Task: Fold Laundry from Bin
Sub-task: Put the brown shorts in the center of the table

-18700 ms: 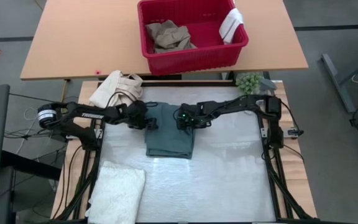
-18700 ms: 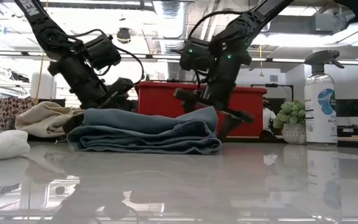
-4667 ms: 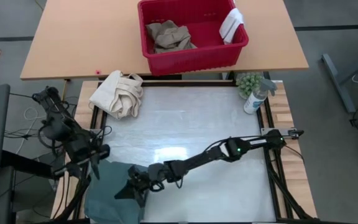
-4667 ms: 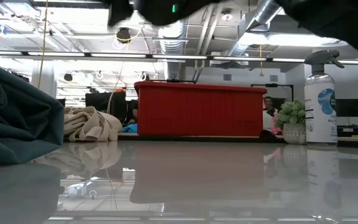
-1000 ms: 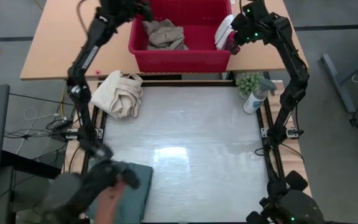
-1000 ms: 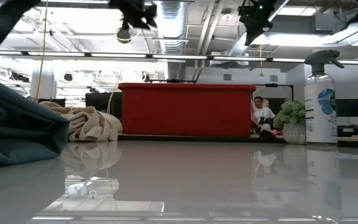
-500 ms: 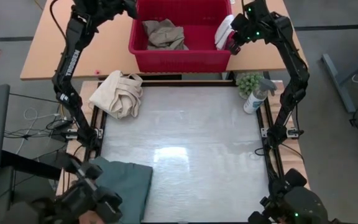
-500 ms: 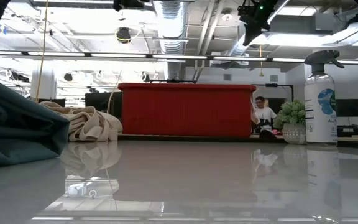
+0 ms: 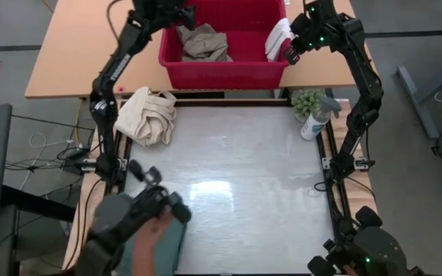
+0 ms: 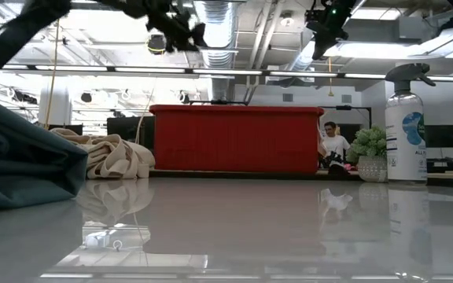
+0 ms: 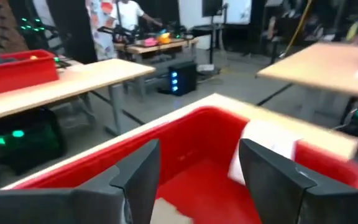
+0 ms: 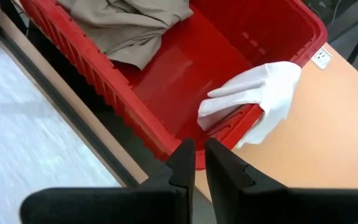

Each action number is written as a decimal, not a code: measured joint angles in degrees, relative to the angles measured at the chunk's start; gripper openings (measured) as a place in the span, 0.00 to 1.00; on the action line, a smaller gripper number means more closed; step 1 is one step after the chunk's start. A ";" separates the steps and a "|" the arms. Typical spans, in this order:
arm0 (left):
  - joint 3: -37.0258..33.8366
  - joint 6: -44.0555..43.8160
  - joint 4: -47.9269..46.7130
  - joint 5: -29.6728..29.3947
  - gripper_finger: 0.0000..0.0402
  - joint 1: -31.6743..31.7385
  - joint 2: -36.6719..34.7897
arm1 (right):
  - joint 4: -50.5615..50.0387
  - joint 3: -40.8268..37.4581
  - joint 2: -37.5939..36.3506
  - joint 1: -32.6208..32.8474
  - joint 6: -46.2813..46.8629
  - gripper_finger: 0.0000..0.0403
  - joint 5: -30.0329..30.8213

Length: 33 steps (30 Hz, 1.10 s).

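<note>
The left gripper hangs over the far-left corner of the red bin, its fingers spread well apart as seen from its wrist camera, which looks down into the red interior. I'd judge it is lined up to reach in for the next piece. The right gripper sits at the bin's right end, fingers drawn nearly together with only a thin gap and nothing between them, just beside the small white cloth that drapes over the rim there. That cloth hangs half in, half out, so it could slip off onto the wooden table if nudged.

Inside the bin, the tan trousers lie crumpled toward the left, within the left arm's reach. On the near work surface, the folded teal garment rests at the left front corner, out of the way. The cream canvas bag lies at the far-left edge, and a spray bottle stands beside a small plant on the right. The bottle carries a label, but I can't read it.
</note>
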 joint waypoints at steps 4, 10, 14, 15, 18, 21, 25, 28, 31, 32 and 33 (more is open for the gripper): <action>-0.09 4.36 4.37 -0.74 0.55 -0.16 5.85 | -0.88 0.00 0.01 0.02 1.72 0.16 -1.87; -0.11 5.60 10.22 -4.95 0.58 -0.31 13.90 | -0.73 -0.92 0.09 0.04 1.98 0.16 -3.06; -0.03 11.93 11.80 -10.12 0.58 -0.23 16.08 | -1.04 -1.16 0.34 0.04 2.37 0.16 -3.18; 0.04 13.40 12.10 -11.30 0.58 -0.22 16.49 | -1.03 -1.16 0.42 0.04 2.37 0.16 -3.37; 0.04 14.57 10.55 -12.41 0.58 -0.23 17.51 | -0.35 -1.16 0.55 0.02 2.70 0.16 -4.39; -0.02 13.47 6.57 -13.01 0.58 -0.89 17.20 | 1.40 -1.16 0.55 0.33 3.44 0.16 -5.79; -0.04 11.44 3.71 -10.54 0.58 -2.55 13.19 | 4.11 -1.16 0.55 0.95 1.81 0.16 -7.80; 0.08 8.36 4.42 -8.30 0.58 -3.90 9.32 | 7.34 -1.16 0.55 1.01 1.04 0.16 -8.73; 0.15 5.69 4.60 -6.29 0.58 -4.84 6.49 | 11.67 -1.16 0.55 0.93 1.04 0.16 -10.43; 0.15 5.14 4.62 -6.31 0.58 -5.03 5.99 | 13.32 -1.16 0.55 0.92 1.01 0.16 -11.10; 0.15 4.40 4.64 -6.46 0.58 -5.15 5.69 | 15.20 -1.16 0.55 0.93 1.00 0.16 -11.85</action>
